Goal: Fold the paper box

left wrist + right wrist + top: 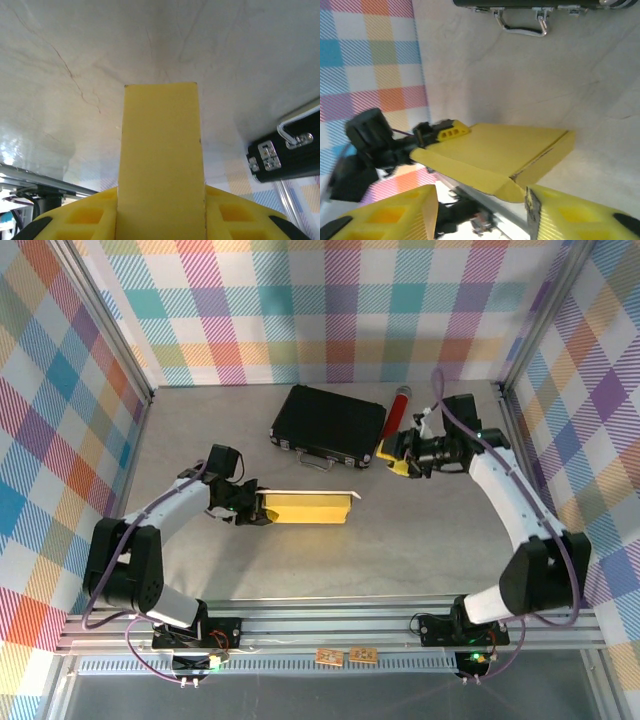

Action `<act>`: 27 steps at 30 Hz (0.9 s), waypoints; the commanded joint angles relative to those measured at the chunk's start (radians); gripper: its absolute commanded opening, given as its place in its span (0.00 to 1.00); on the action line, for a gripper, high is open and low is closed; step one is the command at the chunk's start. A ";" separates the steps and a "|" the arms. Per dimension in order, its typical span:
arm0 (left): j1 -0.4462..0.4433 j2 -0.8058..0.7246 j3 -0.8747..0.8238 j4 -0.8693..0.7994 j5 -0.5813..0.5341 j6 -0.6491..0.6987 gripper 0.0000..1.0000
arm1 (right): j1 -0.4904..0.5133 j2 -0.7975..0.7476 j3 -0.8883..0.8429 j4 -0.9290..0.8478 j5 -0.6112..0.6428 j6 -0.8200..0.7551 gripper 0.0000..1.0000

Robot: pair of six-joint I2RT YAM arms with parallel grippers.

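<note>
From above, the left gripper (262, 508) is clamped on the left end of the paper box (310, 508), which lies lengthwise near the middle of the table (300, 575) with a thin whitish edge showing along its far side. Pinning that end probably anchors the thin cardboard so that the other arm can work a flap. The right gripper (393, 457) is well apart from the box, just beside the right corner of the black case (330, 425), with a red-handled tool (398, 403) lying close behind it. It is moving but not yet engaged. In the left wrist view, 1 flat yellow panel of the box (160, 150) runs straight out between the 2 yellow fingers (80, 216), confirming a firm pinch. The case's latch and handle show at the right. In the right wrist view, that gripper's 2 fingers (385, 217) stand wide apart with nothing between them. Beyond them the box (505, 150) is partly opened, its creased end flap turned down toward the camera, while the left gripper (445, 132) holds the far end. The folding appears only partly done, and the next move likely needs the right arm to reach that loose flap.
</note>
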 commanded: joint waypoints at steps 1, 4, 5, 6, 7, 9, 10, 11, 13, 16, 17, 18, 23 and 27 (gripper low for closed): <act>0.014 0.028 -0.024 -0.053 -0.005 0.053 0.19 | 0.071 -0.061 -0.089 0.060 0.224 -0.247 0.49; 0.016 0.061 -0.028 -0.060 -0.020 0.077 0.19 | 0.161 -0.106 -0.157 0.104 0.301 -0.353 0.49; 0.015 0.070 -0.031 -0.058 -0.022 0.082 0.19 | 0.187 -0.110 -0.167 0.106 0.327 -0.375 0.49; 0.016 0.078 -0.033 -0.057 -0.023 0.085 0.19 | 0.208 -0.106 -0.171 0.100 0.347 -0.391 0.49; 0.016 0.086 -0.037 -0.053 -0.026 0.087 0.19 | 0.226 -0.098 -0.171 0.091 0.358 -0.401 0.49; 0.016 0.095 -0.041 -0.050 -0.032 0.091 0.19 | 0.259 -0.079 -0.161 0.075 0.376 -0.422 0.48; 0.016 0.100 -0.041 -0.054 -0.036 0.096 0.19 | 0.279 -0.070 -0.152 0.067 0.385 -0.435 0.48; 0.016 0.105 -0.041 -0.056 -0.037 0.099 0.19 | 0.298 -0.060 -0.140 0.058 0.397 -0.447 0.47; 0.016 0.111 -0.041 -0.059 -0.041 0.102 0.19 | 0.325 -0.041 -0.111 0.037 0.405 -0.472 0.45; 0.016 0.117 -0.036 -0.059 -0.043 0.102 0.19 | 0.349 -0.003 -0.059 -0.016 0.424 -0.510 0.42; 0.016 0.118 -0.033 -0.059 -0.045 0.102 0.19 | 0.355 0.011 -0.044 -0.034 0.432 -0.523 0.42; 0.016 0.121 -0.030 -0.060 -0.045 0.102 0.19 | 0.363 0.025 -0.027 -0.051 0.439 -0.540 0.41; 0.016 0.126 -0.021 -0.067 -0.046 0.102 0.19 | 0.397 0.066 0.029 -0.113 0.462 -0.582 0.35; 0.019 0.130 -0.020 -0.065 -0.045 0.102 0.19 | 0.408 0.050 0.035 -0.133 0.504 -0.590 0.36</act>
